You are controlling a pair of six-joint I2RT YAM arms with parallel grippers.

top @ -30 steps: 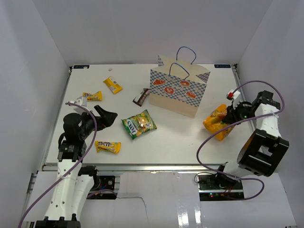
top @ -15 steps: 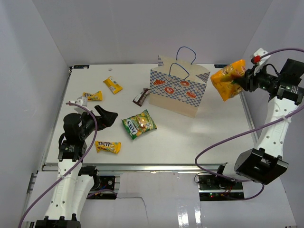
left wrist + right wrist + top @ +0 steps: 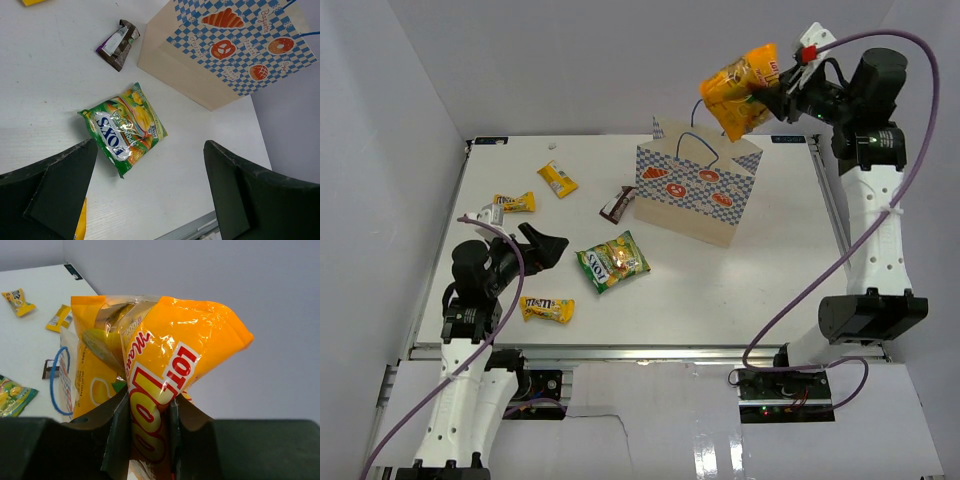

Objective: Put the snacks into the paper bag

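The tan paper bag (image 3: 695, 195) (image 3: 225, 55) stands upright at the back middle of the table. High in the air, my right gripper (image 3: 782, 95) (image 3: 149, 405) is shut on the large orange-yellow pouch (image 3: 740, 88) (image 3: 165, 365), which hangs over the bag's right top edge. The green-yellow bag (image 3: 612, 261) (image 3: 125, 130) lies flat in front of the paper bag, just ahead of my left gripper (image 3: 545, 245) (image 3: 150, 150), which is open and empty well above the table. The dark brown bar (image 3: 617, 204) (image 3: 117, 44) lies by the bag's left side. Three yellow packs (image 3: 557, 179), (image 3: 514, 202), (image 3: 546, 309) lie on the left.
White walls (image 3: 400, 120) close in the table on the left, back and right. The table's front edge (image 3: 620, 350) runs just before the arm bases. A purple cable (image 3: 910, 150) loops off the raised right arm.
My right arm has lifted the orange-yellow pouch from low beside the bag's right side, up and leftward to above the bag's top. The left arm has not moved.
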